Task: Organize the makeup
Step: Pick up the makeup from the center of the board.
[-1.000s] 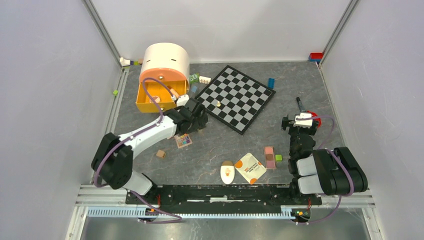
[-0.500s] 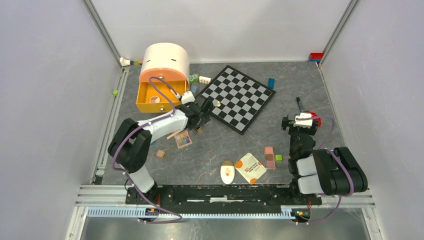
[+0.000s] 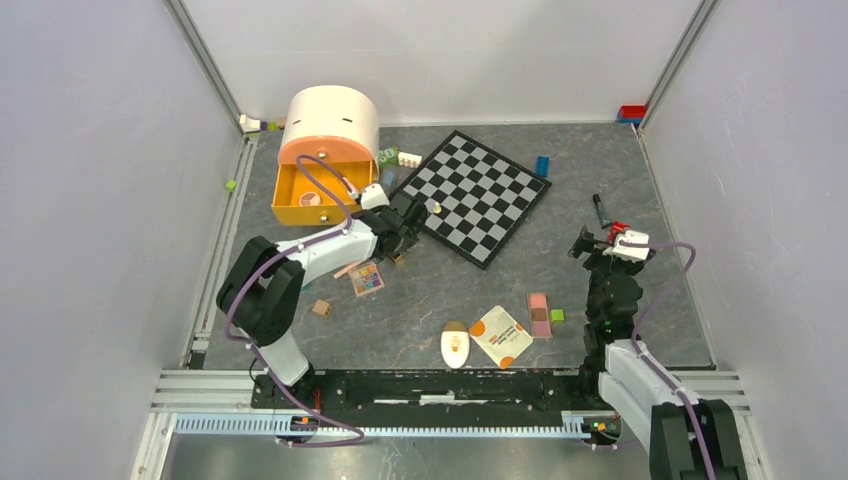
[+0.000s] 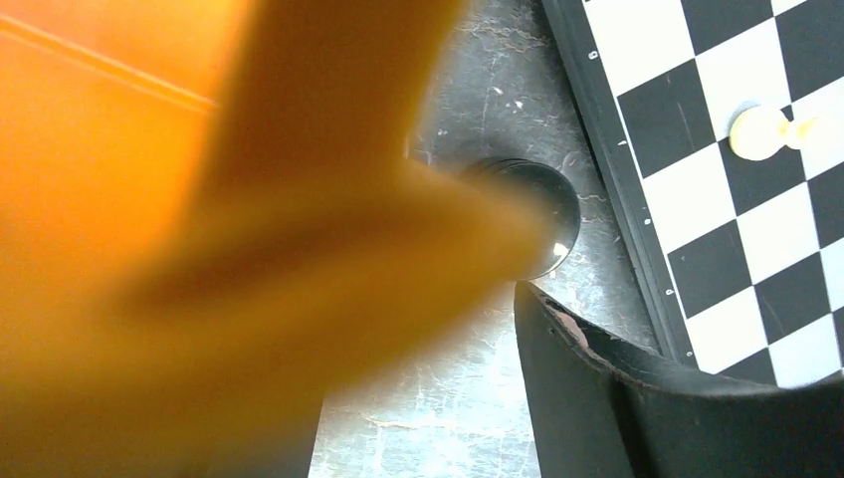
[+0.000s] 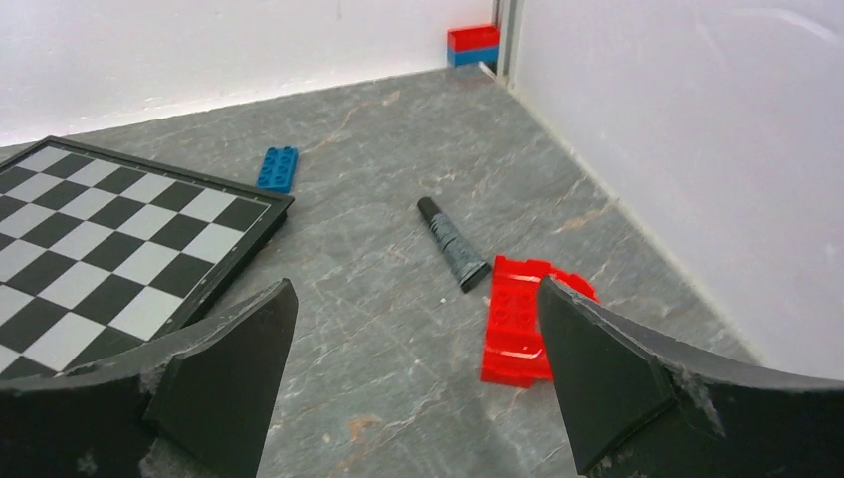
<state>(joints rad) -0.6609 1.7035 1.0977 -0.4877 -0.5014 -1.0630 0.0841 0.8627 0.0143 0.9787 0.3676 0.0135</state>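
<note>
Makeup piece lies in the open orange drawer.

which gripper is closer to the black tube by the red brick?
Right. The right gripper is open just short of the black tube, facing it. The left gripper is far off, at the opposite edge of the chessboard.
</note>
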